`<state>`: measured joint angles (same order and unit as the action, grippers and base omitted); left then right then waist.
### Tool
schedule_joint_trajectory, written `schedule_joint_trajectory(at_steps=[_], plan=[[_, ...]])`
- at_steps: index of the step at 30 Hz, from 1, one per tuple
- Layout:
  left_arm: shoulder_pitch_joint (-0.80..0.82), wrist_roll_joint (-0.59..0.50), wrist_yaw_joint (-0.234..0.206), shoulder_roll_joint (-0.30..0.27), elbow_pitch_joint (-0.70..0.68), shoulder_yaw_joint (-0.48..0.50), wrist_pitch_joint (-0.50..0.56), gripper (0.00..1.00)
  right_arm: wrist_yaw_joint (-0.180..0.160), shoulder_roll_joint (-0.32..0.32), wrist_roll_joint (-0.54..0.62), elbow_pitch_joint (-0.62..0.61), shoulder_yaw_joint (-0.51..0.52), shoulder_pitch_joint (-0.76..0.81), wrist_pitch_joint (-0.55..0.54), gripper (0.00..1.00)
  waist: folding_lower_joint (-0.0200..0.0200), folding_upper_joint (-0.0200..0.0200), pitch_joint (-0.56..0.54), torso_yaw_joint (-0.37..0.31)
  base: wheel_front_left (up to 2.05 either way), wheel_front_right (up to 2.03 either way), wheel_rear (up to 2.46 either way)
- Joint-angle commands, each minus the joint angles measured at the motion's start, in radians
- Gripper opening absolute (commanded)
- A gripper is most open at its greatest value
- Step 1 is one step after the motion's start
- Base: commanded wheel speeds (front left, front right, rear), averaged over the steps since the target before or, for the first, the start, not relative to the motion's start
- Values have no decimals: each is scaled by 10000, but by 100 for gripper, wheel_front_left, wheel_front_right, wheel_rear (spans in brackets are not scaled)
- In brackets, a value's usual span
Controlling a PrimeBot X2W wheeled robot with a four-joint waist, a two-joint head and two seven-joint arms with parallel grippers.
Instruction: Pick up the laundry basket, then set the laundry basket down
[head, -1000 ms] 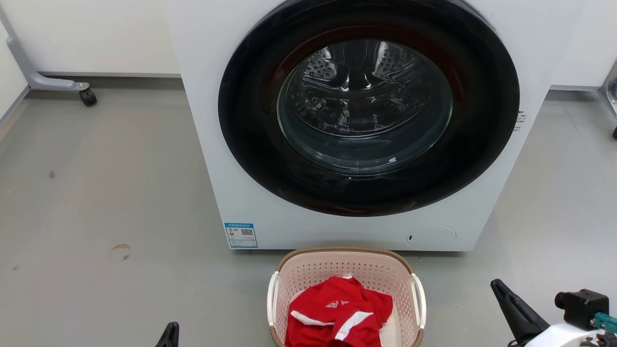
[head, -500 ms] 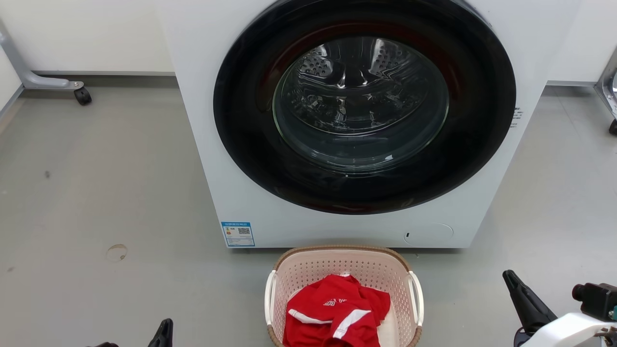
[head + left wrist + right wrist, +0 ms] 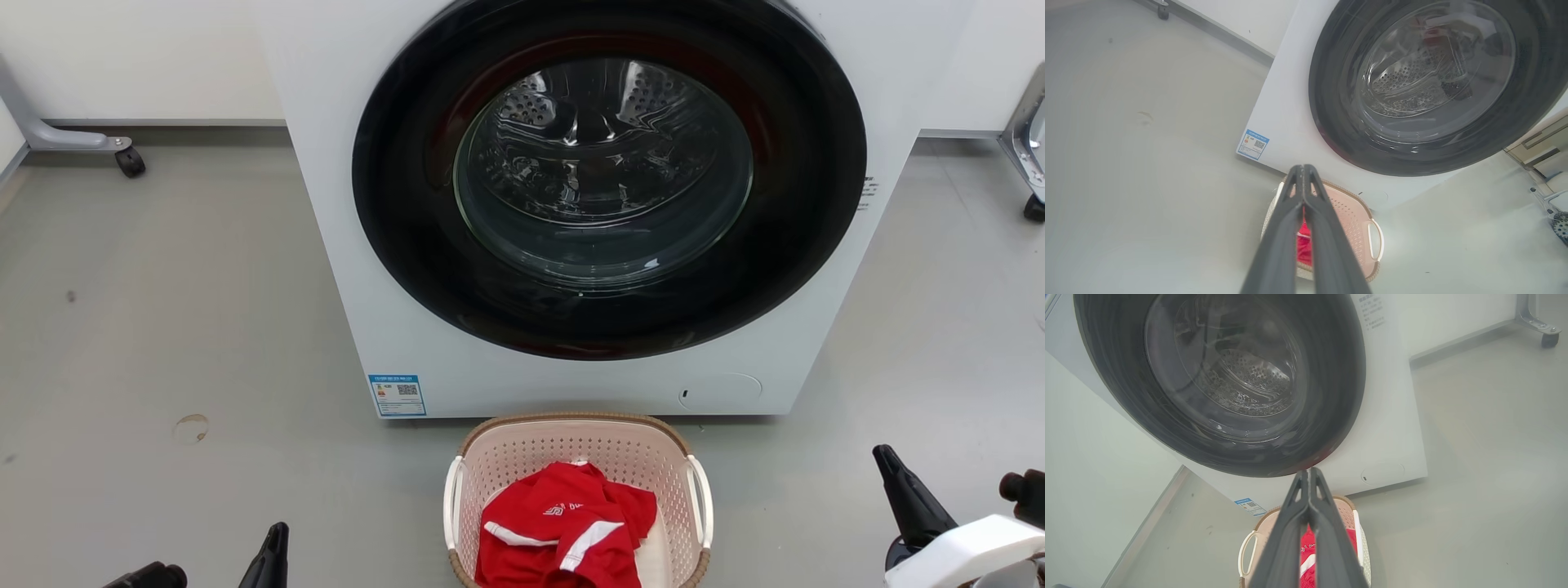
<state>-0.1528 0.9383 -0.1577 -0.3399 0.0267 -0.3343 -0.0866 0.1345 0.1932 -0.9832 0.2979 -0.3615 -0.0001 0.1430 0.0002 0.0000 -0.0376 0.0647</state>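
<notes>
Pink perforated plastic forms the laundry basket (image 3: 571, 447), which stands on the grey floor (image 3: 163, 327) just in front of the washing machine (image 3: 343, 245). Whether its far edge touches the machine's base I cannot tell. Neither arm has hold of it. The left gripper (image 3: 276, 541) sits low to the basket's left and the right gripper (image 3: 887, 459) low to its right. Both are well apart from it, and each has its two dark fingers pressed together on nothing.

As for progress, the basket resting on the floor with both arms clear would suit a basket waiting to be lifted, and equally one already carried and put back down. The pictures do not settle which.

The basket is rounded-rectangular, its walls dotted with small holes and capped by a brown woven-look rim (image 3: 571, 418). Smooth white loop handles (image 3: 700, 498) curve down each short side. Inside lies a crumpled red garment (image 3: 563, 531) with white stripes, soft and folded over itself. Behind it the machine is a flat, glossy white box, and its round door (image 3: 408, 269) is a wide black ring around bulging clear glass, through which the punched steel drum (image 3: 604, 147) gleams. A small blue sticker (image 3: 397, 395) marks the lower front panel. The floor is matt and faintly stained.
</notes>
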Motion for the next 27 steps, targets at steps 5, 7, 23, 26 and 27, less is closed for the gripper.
schedule_joint_trajectory(at_steps=[5,7,23,26,27], plan=[[632,499,237,23,-24,509,118,0,-15,131,-479,-274,402,-583,-156,0,-2,0,24,-37,0,0,0],[681,661,303,90,30,601,159,0,-16,96,-629,-281,504,-595,-211,0,-2,0,33,-52,0,0,0],[1070,1946,834,630,467,1348,496,0,-20,-186,-1822,-335,1334,-690,-659,0,-2,0,110,-175,0,0,0],[1144,2186,934,733,549,1490,561,0,-21,-239,-2045,-345,1491,-708,-744,0,-2,0,125,-198,0,0,0],[1168,2266,967,767,577,1537,582,0,-21,-257,-2120,-349,1544,-714,-773,0,-2,0,130,-205,0,0,0]])
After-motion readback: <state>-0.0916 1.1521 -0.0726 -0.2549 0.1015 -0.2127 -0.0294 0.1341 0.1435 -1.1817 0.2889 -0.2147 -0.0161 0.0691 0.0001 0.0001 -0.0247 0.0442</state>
